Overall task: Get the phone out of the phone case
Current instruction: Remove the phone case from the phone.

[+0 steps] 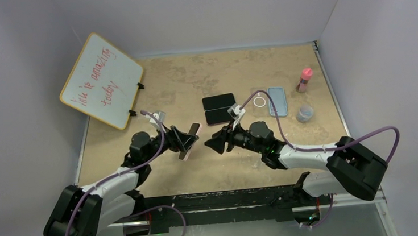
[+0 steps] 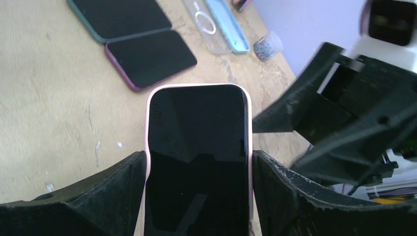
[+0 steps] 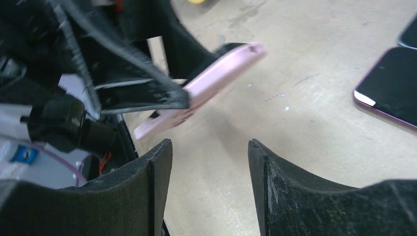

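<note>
A black-screened phone (image 2: pixel 196 147) in a pale pink case (image 2: pixel 250 118) is clamped by its long edges between the fingers of my left gripper (image 2: pixel 199 191), held above the table. From above it shows edge-on at the left gripper (image 1: pixel 188 138). In the right wrist view the pink case back (image 3: pixel 216 81) tilts upward, with the left gripper's fingers (image 3: pixel 147 88) on it. My right gripper (image 3: pixel 210 147) is open and empty, facing the phone a short gap to its right (image 1: pixel 216 143).
Two other dark phones (image 1: pixel 219 108) lie side by side at mid-table, also in the left wrist view (image 2: pixel 147 56). A clear case (image 1: pixel 260 101), a light blue case (image 1: pixel 278 100), a pink bottle (image 1: pixel 305 79) and a small jar (image 1: pixel 305 113) sit at the right. A whiteboard (image 1: pixel 102 80) leans at back left.
</note>
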You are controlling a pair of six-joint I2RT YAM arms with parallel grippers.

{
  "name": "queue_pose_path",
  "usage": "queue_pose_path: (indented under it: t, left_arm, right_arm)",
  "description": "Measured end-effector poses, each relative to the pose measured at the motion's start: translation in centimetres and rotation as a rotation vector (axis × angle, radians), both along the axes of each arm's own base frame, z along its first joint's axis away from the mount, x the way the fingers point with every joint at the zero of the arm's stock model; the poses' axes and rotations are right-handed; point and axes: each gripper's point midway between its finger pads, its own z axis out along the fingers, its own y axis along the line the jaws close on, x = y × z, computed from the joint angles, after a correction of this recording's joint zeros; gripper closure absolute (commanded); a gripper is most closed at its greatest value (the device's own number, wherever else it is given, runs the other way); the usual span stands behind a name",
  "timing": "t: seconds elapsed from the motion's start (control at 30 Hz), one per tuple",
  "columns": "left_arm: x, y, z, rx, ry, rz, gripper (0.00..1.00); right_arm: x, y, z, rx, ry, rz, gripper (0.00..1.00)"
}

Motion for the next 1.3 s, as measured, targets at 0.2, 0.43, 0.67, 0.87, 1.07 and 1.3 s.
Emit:
queue_pose_path:
  t: [0.2,0.43,0.67,0.87,1.07,1.3]
  left_arm:
    - [-0.5,0.6,3.0,-0.025,-0.206,0.0,1.0]
    - [-1.1,0.7,3.5,-0.029,-0.306,-0.01,1.0]
    - [-1.5,0.1,5.6,-0.067,-0.413,-0.047,1.0]
    - [-2.2,-0.1,7.1,-0.097,-0.481,-0.069,1.0]
    - [-1.7,0.0,6.2,-0.071,-0.435,-0.049,0.6]
    - [-0.6,-1.3,3.8,0.043,-0.263,-0.019,0.33]
  right_arm:
    - [1.8,-0.8,0.6,0.064,0.116,-0.115,0.38]
    - [2.2,1.1,3.6,0.181,0.166,-0.08,0.32]
    - [2.0,2.4,4.1,0.23,0.21,-0.026,0.38]
    - [2.3,2.2,4.4,0.244,0.211,-0.036,0.41]
    - [2.9,0.8,3.1,0.15,0.191,-0.095,0.28]
    - [4.9,-3.5,-1.9,-0.056,0.238,-0.223,0.22]
